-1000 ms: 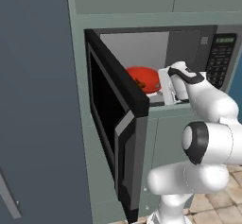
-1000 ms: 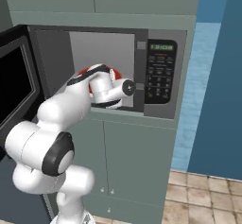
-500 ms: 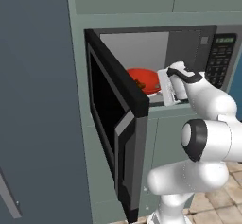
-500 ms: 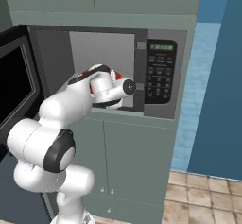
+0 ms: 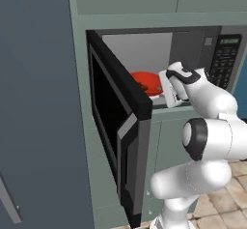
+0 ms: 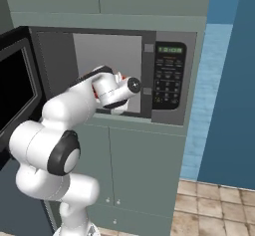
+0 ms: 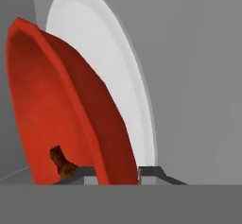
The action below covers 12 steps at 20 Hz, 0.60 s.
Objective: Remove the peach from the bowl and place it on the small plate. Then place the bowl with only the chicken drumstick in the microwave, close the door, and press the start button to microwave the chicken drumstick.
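One bowl (image 5: 146, 82), red and glossy, is shown inside the cavity of the microwave (image 5: 202, 49), directly ahead of the gripper (image 7: 118, 173) and clamped at its rim between the two fingertips (image 7: 152, 172); the jaws are seen nearly closed, one on each side of the rim wall. Over the last second the bowl has been lowered slightly inside the cavity, with the wrist past the door frame. This is judged to mean that the insertion step is almost complete, while release, closing and the start button remain undone.

In the hand view the chicken drumstick (image 7: 61, 162) is seen low in the bowl, just beside the near fingertip; no peach is seen in the part of the bowl that is visible. Beyond the bowl, on the far side from the gripper, a white turntable (image 7: 113, 76) is shown, over which the bowl is judged to be held; whether it is touched cannot be told.

In the left base view the door (image 5: 123, 126) is shown swung fully open, well apart from the gripper on its left, and the red of the bowl is visible past the hand. In the right base view the bowl is mostly covered by the wrist, but the keypad panel (image 6: 168, 75) is shown plainly, near the gripper on its right.
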Motion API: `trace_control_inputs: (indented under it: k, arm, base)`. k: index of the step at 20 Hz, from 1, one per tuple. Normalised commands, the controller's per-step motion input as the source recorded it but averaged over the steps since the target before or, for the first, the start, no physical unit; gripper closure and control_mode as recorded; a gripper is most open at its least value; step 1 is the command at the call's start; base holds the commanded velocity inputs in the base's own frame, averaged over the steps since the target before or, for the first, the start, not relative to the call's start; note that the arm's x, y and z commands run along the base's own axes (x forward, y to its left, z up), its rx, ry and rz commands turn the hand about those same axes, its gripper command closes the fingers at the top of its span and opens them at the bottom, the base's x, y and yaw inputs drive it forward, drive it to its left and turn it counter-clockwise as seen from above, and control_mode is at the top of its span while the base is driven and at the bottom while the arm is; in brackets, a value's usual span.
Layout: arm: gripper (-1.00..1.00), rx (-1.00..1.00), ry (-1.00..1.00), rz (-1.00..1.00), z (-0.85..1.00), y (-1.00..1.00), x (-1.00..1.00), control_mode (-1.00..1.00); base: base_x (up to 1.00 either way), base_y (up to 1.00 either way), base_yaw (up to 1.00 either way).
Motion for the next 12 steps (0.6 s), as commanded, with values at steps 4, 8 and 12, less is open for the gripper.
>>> trace_control_inputs:
  k: [4, 8, 12]
  arm:
    - [-1.00, 0.00, 0.00, 0.02, -0.09, 0.36, 0.26, -1.00]
    - [-1.00, 0.00, -0.07, 0.06, 0.01, 0.16, 0.03, -1.00]
    - [-1.00, 0.00, -0.18, 0.09, 0.22, 0.02, -0.10, -1.00]
  base:
    - [0.00, 0.00, 0.00]
    - [0.00, 0.00, 0.00]
    - [0.00, 0.00, 0.00]
